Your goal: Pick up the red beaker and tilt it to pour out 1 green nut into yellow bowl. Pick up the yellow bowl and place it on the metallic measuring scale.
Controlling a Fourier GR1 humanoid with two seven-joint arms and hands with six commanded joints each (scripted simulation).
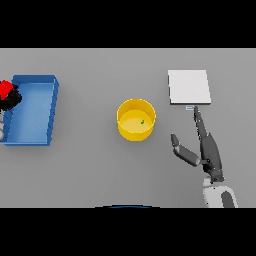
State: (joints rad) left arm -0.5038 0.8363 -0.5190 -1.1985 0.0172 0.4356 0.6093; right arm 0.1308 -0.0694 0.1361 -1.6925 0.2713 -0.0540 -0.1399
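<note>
While we look down at the grey table, a yellow bowl sits near its middle, upright and touched by nothing. Inside it lies one small green nut, so we judge the pouring step done.

At the far left edge, our left hand shows dark at the left edge of a blue tray, and the red beaker is seen right against it. We think the fingers are curled round the beaker, though only a corner of both is visible, so the beaker seems to be held over or at the tray, well apart from the bowl.

To the right of the bowl, toward the back, lies the scale, a flat pale square with a small panel at its near edge. Nothing rests on it.

Our right hand comes in from the lower right, between the bowl and the scale. Its fingers are straight and spread, its thumb pointing toward the bowl, one fingertip just short of the scale's near edge. It holds nothing.

What remains, as we judge it: grasp the bowl with the right hand, lift it, and set it on the scale.
</note>
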